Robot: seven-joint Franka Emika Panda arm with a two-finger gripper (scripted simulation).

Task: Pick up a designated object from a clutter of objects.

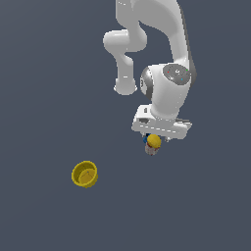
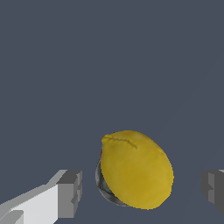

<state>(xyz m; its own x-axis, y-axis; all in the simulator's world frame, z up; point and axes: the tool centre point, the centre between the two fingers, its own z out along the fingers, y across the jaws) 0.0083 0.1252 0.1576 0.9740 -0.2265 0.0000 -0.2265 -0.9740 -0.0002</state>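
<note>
The designated object, a yellow lemon-like ball (image 2: 135,170), lies between my two fingers (image 2: 70,194) in the wrist view, with a gap on each side. My gripper (image 2: 142,192) is open around it and does not touch it. A dark, glassy-looking piece (image 2: 103,186) peeks out from behind the ball. In the exterior view the ball (image 1: 154,141) sits just below the hand of the gripper (image 1: 156,139), with a blue bit (image 1: 146,139) beside it and a whitish piece (image 1: 151,150) just under it. The fingertips are mostly hidden there.
A hollow yellow cup (image 1: 85,174) stands apart, well toward the exterior view's left of the cluster. The floor (image 1: 206,206) is a plain dark grey surface. The white arm (image 1: 162,44) reaches down from the top of the exterior view.
</note>
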